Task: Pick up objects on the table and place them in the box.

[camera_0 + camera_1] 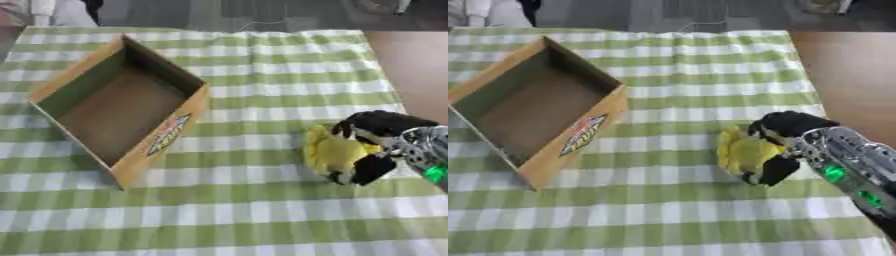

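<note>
A table covered by a green-and-white checked cloth filled most of the view. On it, toward the left, an open cardboard box stood with a logo on its near side wall. Nothing could be seen inside the box.

To the right of the box, well apart from it, a soft yellow object lay on the cloth; its exact kind could not be made out. The right hand came in from the right edge and was at the object, its dark fingers curled over the top and the thumb pressed in at the lower side, so the hand was clamped on the object. The object seemed to rest on the cloth, not lifted. The left hand did not show in either view.

In my judgement the step in hand was the grasp of this first object. The next move would call for lifting it clear of the cloth, carrying it left above the near wall of the box, and opening the fingers over the inside.
</note>
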Available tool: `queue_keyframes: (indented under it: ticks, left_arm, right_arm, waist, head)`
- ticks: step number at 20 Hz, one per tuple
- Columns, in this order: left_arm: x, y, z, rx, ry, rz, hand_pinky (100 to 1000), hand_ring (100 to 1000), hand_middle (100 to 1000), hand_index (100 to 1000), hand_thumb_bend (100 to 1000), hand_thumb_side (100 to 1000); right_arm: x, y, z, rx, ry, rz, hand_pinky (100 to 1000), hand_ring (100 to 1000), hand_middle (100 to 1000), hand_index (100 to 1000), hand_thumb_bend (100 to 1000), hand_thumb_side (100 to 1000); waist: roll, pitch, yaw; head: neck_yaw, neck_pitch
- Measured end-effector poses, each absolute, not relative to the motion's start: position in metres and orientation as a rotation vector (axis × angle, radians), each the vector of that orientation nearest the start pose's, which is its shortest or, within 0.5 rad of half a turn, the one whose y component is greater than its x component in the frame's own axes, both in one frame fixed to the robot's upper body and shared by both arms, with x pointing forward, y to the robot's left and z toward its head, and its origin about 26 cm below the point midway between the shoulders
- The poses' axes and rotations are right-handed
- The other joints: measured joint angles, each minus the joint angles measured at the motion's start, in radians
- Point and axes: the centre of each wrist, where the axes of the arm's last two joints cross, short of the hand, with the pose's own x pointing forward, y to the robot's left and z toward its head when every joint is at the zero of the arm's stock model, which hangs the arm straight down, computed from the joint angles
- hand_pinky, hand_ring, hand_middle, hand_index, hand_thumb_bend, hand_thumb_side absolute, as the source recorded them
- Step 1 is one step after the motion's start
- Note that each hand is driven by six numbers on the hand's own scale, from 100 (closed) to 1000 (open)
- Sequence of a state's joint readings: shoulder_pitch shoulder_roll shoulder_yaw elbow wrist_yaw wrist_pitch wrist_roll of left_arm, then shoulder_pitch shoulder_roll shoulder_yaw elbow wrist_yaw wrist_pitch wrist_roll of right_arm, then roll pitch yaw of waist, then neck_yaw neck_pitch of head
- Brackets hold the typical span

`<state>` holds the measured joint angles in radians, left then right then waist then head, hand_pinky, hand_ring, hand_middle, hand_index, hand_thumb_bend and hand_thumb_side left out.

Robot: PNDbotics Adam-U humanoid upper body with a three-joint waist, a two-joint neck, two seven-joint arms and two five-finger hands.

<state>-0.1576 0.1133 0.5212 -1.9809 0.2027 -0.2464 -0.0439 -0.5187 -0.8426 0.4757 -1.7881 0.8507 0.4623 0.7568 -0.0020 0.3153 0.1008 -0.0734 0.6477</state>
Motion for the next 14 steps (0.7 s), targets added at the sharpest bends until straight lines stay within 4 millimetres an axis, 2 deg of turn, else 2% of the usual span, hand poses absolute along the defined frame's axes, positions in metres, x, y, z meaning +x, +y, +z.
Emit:
queue_keyframes:
  ticks: [4, 7, 10, 14]
  left_arm:
    - [0.2571, 0.3715, 0.1520, 0.356, -2.410, 0.280, 729, 645, 598, 723, 100, 903]
    - [0.2571, 0.3715, 0.1520, 0.355, -2.409, 0.279, 729, 646, 598, 723, 100, 903]
    - [0.2571, 0.3715, 0.1520, 0.354, -2.408, 0.277, 729, 646, 598, 723, 100, 903]
    - [0.2571, 0.3715, 0.1520, 0.354, -2.409, 0.275, 729, 647, 599, 723, 100, 904]
  right_arm:
    - [0.3321, -0.2578, 0.1958, -0.968, -0.894, 1.571, 814, 902, 563, 706, 405, 371]
    - [0.3321, -0.2577, 0.1957, -0.984, -0.905, 1.546, 806, 882, 533, 679, 371, 375]
    - [0.3320, -0.2573, 0.1952, -1.000, -0.915, 1.522, 796, 863, 508, 649, 271, 351]
    - [0.3319, -0.2565, 0.1941, -1.018, -0.928, 1.491, 777, 824, 466, 593, 100, 274]
  waist:
    - [0.000, 0.000, 0.000]
    - [0.000, 0.000, 0.000]
    - [-0.001, 0.000, 0.001]
    - [-0.003, 0.000, 0.002]
  head:
    - [0.000, 0.000]
    - [0.000, 0.000]
    - [0.000, 0.000]
    - [0.000, 0.000]
